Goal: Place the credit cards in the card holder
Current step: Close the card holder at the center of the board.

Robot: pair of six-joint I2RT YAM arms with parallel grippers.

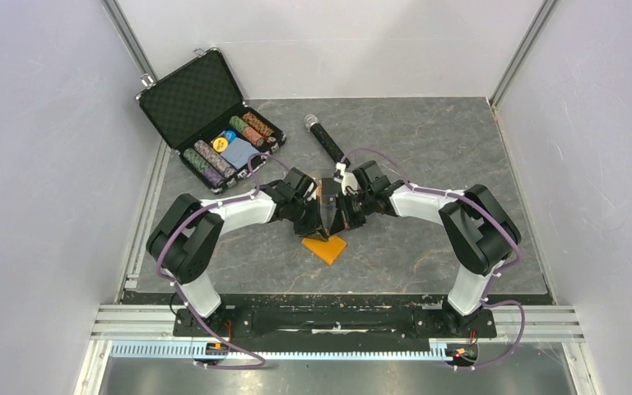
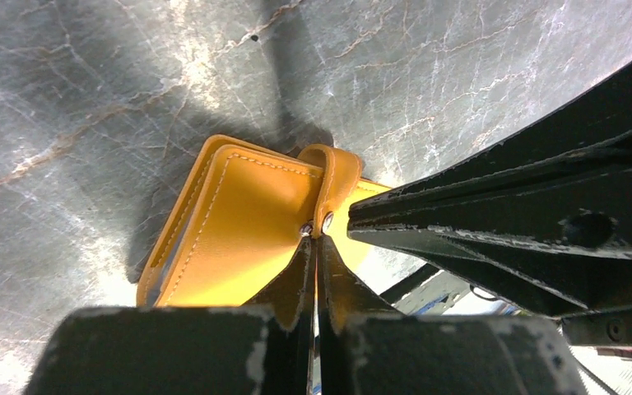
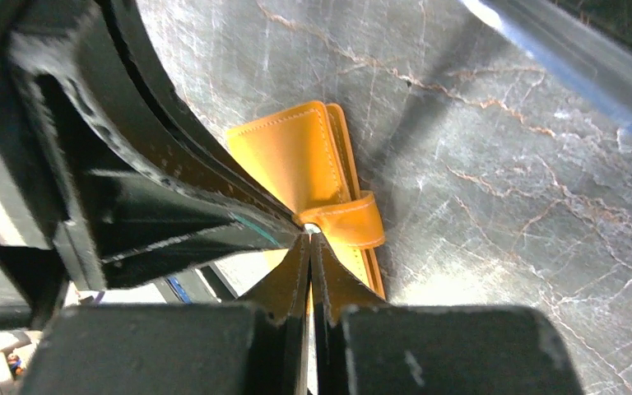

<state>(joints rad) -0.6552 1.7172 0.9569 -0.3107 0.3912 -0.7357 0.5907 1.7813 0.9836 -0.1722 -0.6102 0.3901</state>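
Nearest, my left gripper (image 2: 316, 240) is clenched, fingertips pressed together at the small round snap (image 2: 306, 228) of the card holder (image 2: 230, 230). My right gripper (image 3: 309, 240) is likewise clenched, its tips meeting the same spot from the opposite side. Whether either pair pinches leather cannot be told. Just beyond the tips, the orange holder lies flat on the table (image 1: 428, 164), folded shut, its strap (image 3: 354, 226) looped over one edge. Its near edge is covered by my fingers, and its inside is hidden. In the top view most of the holder shows below my two wrists, and a dark shape (image 1: 327, 204) between them is too indistinct to name. Farther off lie a black stick with a grey head (image 1: 325, 140) and an open chip case (image 1: 206, 119), well apart from the holder.
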